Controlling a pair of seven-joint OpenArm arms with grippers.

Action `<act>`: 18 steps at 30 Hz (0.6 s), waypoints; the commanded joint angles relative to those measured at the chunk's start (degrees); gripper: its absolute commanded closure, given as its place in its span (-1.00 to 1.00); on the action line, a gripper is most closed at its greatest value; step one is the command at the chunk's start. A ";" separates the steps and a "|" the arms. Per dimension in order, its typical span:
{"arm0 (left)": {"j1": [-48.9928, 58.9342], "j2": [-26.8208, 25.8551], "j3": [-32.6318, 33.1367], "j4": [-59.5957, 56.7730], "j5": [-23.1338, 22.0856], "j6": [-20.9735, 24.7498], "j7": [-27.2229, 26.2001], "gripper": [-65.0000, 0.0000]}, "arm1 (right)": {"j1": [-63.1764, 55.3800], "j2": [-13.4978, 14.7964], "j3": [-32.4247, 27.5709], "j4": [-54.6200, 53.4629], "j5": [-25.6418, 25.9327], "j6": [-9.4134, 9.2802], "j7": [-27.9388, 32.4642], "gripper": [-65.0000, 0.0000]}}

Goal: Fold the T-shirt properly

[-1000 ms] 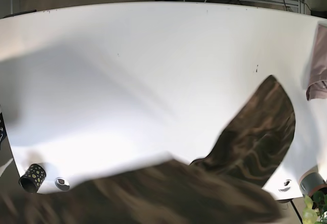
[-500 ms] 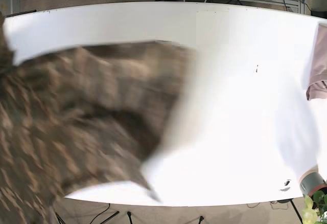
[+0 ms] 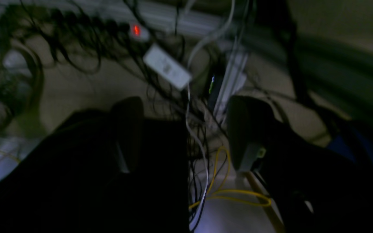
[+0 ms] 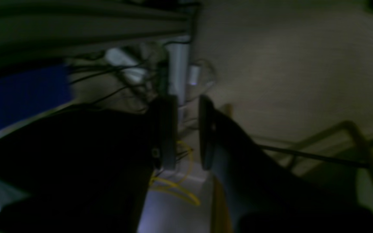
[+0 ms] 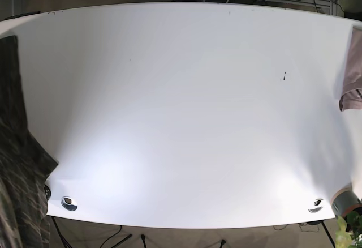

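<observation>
base view looks down on the white table [image 5: 186,118]; both wrist views face floor cables [image 3: 202,155] toward twelve o'clock, sharing them.

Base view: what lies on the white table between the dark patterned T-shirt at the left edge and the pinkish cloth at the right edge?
Nothing: the base view shows bare white table between the dark patterned T-shirt and the pinkish cloth.

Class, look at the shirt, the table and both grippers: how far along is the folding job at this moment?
Done: nothing looks folded. The dark patterned T-shirt hangs in the air over the white table's edge, unfolded. In hand: nothing; the left gripper is part open and the right gripper shut, both facing floor cables. Left: laying the shirt flat and every fold.
</observation>
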 commanded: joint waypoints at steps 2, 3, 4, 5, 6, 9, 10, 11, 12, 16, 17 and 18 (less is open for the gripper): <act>-1.81 -0.89 -0.07 -6.12 0.11 0.31 -3.12 -0.15 | 1.40 0.60 0.15 -2.00 0.21 0.45 0.68 0.67; -2.42 -0.97 -0.07 -7.70 0.11 0.31 -4.26 -0.15 | 1.84 0.60 0.15 -2.44 0.21 0.45 0.68 0.67; -2.86 -0.97 -0.07 -9.11 0.11 0.31 -4.97 -0.15 | 2.37 0.51 0.15 -2.88 0.21 0.45 0.68 0.67; -4.01 -0.97 -0.07 -10.95 0.11 0.31 -5.58 -0.15 | 3.25 -0.19 0.15 -3.41 0.21 0.45 0.68 0.67; -4.89 -0.97 -0.07 -12.18 0.11 0.31 -5.58 -0.15 | 3.95 -0.45 0.15 -3.85 0.21 0.45 0.68 0.67; -6.82 -1.06 -0.07 -14.38 0.11 0.31 -5.58 -0.15 | 6.06 -0.81 0.15 -5.78 0.21 0.45 0.41 0.67; -6.91 -1.06 -0.07 -14.38 0.11 0.31 -5.58 -0.15 | 6.59 -0.89 0.15 -6.31 0.21 0.45 0.41 0.67; -7.00 -1.06 -0.07 -14.38 0.11 0.31 -5.58 -0.15 | 6.94 -0.89 0.15 -6.66 0.21 0.45 0.41 0.67; -7.17 -1.06 -0.07 -14.38 0.11 0.22 -5.58 -0.15 | 7.56 -0.89 0.15 -7.10 0.21 0.45 0.41 0.67; -7.26 -1.06 0.02 -14.38 0.11 0.22 -5.67 -0.15 | 8.61 -0.89 0.15 -8.07 0.39 0.45 0.50 0.67; -7.26 -1.06 0.02 -14.47 0.11 0.22 -5.76 -0.15 | 8.70 -0.89 0.15 -8.07 0.39 0.45 0.41 0.67; -7.26 -1.06 0.02 -14.47 0.11 0.22 -5.76 -0.15 | 8.70 -0.89 0.15 -8.07 0.39 0.89 0.59 0.67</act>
